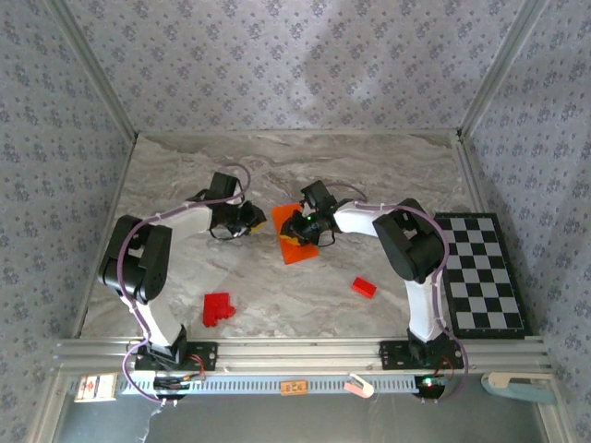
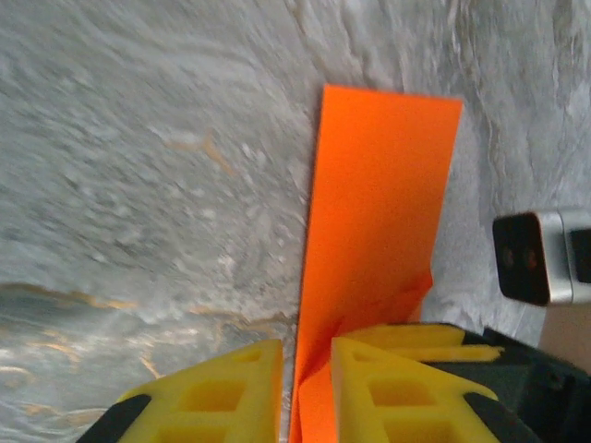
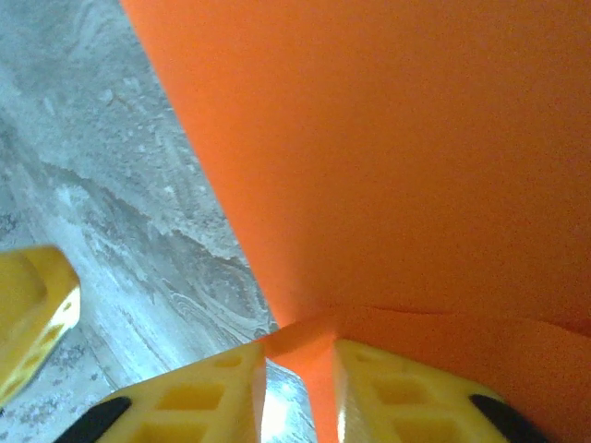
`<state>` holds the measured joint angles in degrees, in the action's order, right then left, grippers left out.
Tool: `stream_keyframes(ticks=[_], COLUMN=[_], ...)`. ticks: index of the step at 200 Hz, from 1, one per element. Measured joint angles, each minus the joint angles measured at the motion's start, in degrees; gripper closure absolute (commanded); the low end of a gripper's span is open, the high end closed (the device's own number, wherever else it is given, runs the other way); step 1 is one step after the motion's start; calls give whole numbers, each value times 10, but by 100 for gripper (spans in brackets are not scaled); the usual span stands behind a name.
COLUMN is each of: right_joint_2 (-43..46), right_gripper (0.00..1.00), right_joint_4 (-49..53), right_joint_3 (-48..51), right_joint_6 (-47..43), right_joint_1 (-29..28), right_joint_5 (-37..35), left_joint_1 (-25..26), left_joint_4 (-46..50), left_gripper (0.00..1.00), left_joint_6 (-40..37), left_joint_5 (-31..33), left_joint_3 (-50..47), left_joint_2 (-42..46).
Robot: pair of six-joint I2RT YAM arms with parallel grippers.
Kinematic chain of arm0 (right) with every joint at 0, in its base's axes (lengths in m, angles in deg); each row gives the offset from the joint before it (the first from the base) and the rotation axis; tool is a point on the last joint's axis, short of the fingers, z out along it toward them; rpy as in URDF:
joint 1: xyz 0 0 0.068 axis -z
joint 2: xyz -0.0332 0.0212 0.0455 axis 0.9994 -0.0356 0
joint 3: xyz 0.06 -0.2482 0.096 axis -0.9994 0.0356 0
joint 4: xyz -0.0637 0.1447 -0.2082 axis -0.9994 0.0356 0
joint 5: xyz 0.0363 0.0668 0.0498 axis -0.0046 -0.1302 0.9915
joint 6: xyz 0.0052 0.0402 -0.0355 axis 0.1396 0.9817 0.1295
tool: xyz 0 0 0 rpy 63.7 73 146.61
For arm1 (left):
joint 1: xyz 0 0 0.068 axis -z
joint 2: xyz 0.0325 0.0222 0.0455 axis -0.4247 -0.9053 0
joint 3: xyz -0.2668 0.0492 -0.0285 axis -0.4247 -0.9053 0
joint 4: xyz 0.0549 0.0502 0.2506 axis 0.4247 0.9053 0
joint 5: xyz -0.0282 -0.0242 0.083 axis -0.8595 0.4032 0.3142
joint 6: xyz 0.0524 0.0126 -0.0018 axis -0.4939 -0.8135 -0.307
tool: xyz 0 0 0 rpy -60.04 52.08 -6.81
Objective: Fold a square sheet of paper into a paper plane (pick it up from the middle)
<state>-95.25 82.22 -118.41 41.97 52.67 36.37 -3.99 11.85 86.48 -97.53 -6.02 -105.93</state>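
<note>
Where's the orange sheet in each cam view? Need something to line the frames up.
Top external: orange sheet at picture centre, mid-table.
Left wrist: right of centre, a strip running to the bottom edge.
Right wrist: upper and right area, down to the bottom edge.
Shared landmark: grey marble tabletop beside it.

Left arm (image 1: 180, 220), right arm (image 1: 362, 218), jaws closing.

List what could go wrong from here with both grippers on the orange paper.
1. The left gripper and right gripper are both closing on the square sheet of paper close together; pulling apart could tear it.
2. The sheet puckers at the right gripper, so a stray crease may set and spoil the fold.
3. A red block lies close to the right arm; a swing could knock it.
</note>
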Motion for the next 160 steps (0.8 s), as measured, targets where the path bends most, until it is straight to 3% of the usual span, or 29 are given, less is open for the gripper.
stream_keyframes(ticks=[39, 102, 160], right_joint_2=[0, -2, -2], right_gripper=[81, 99, 100], right_joint_4=[5, 14, 14], right_joint_3=[0, 0, 0], right_joint_6=[0, 0, 0], right_joint_1=[0, 0, 0], right_joint_5=[-2, -7, -7], left_joint_1=[35, 56, 66], left_joint_4=[-19, -42, -42], left_gripper=[86, 97, 100], left_joint_6=[9, 22, 24], left_joint_5=[-15, -30, -36], left_joint_3=[-12, -19, -12], left_joint_2=[0, -2, -38])
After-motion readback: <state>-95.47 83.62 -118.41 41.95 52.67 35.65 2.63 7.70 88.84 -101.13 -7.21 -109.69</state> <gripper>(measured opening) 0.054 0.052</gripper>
